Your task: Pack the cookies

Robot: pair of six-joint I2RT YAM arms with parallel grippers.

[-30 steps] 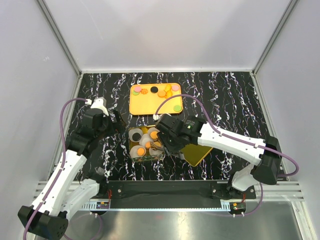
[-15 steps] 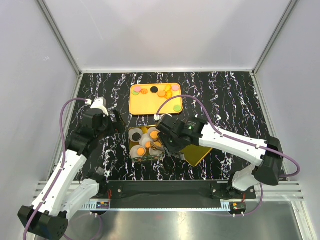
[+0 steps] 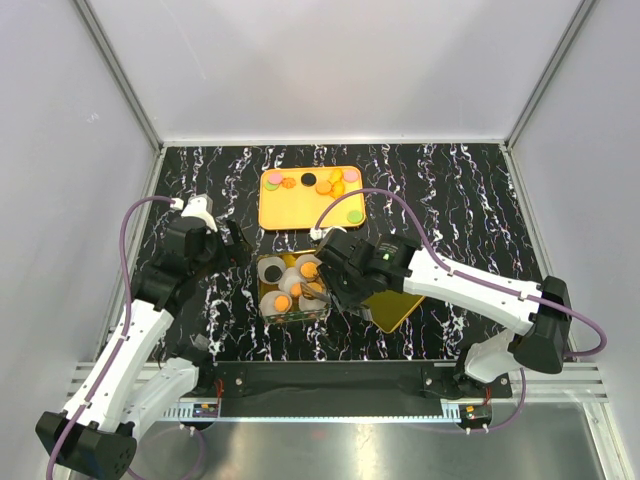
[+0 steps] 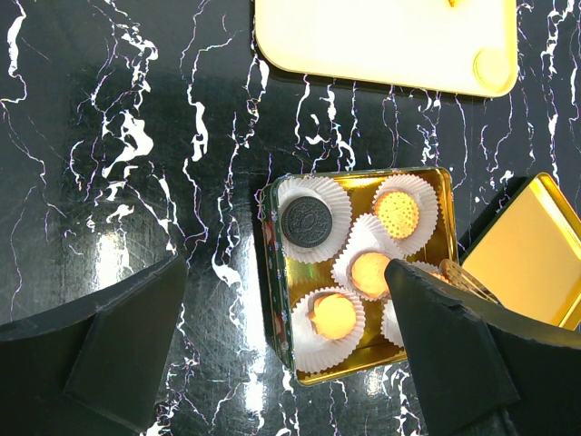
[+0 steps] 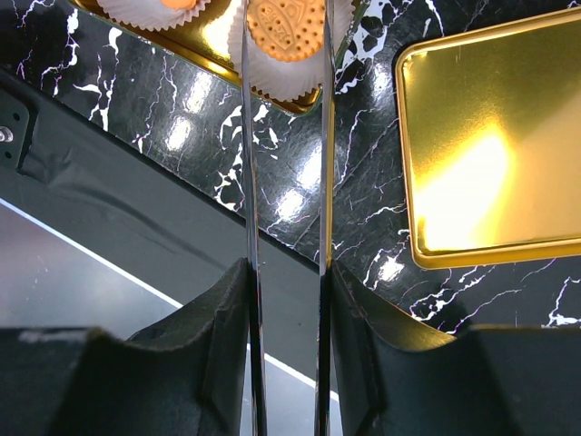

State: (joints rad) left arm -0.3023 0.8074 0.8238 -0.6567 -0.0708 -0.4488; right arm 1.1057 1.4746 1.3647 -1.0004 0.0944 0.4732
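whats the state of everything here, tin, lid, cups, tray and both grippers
tin, open, lined with paper cups
lid, off, lying inside-up beside the tin
paper cups, seated in the tin, several filled
tray, loose cookies lying on it
left gripper, open, empty, hovering by the tin
right gripper, shut on metal tongs, tips over a cup in the tin

Bright, sharp pics; glare on lid [image 5: 472, 173]
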